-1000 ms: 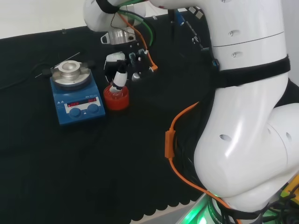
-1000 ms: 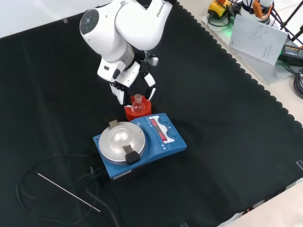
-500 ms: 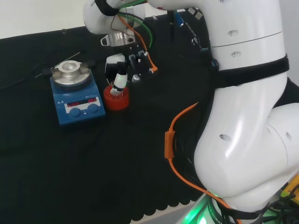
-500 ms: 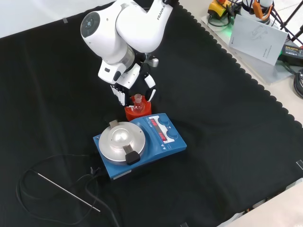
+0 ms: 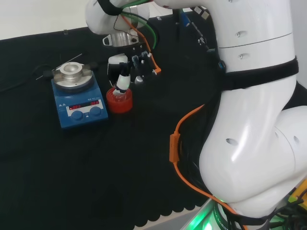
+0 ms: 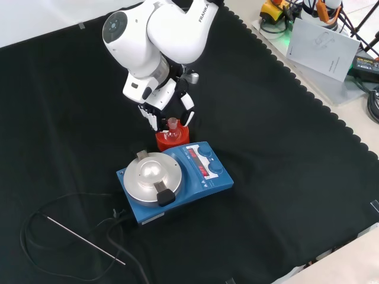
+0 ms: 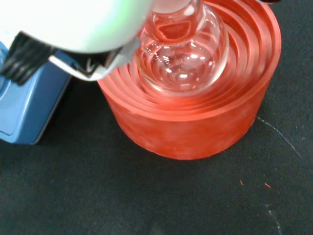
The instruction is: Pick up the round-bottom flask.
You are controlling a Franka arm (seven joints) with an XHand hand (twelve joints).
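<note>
Standing upright: flask (image 6: 172, 133), neck up.

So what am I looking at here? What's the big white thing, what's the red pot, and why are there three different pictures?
The white shape is a robot arm ending in a black and white hand with fingers. One camera looks over the arm from behind, one looks down from in front, one sits at the wrist, close up. On the black cloth stand a blue device with a round metal top and, beside it, a red ribbed ring. That ring is a stand: a clear round-bottom flask rests in it. The hand's fingers hang on either side of the flask's neck. Whether they touch it I cannot tell; nothing is lifted yet.
</note>
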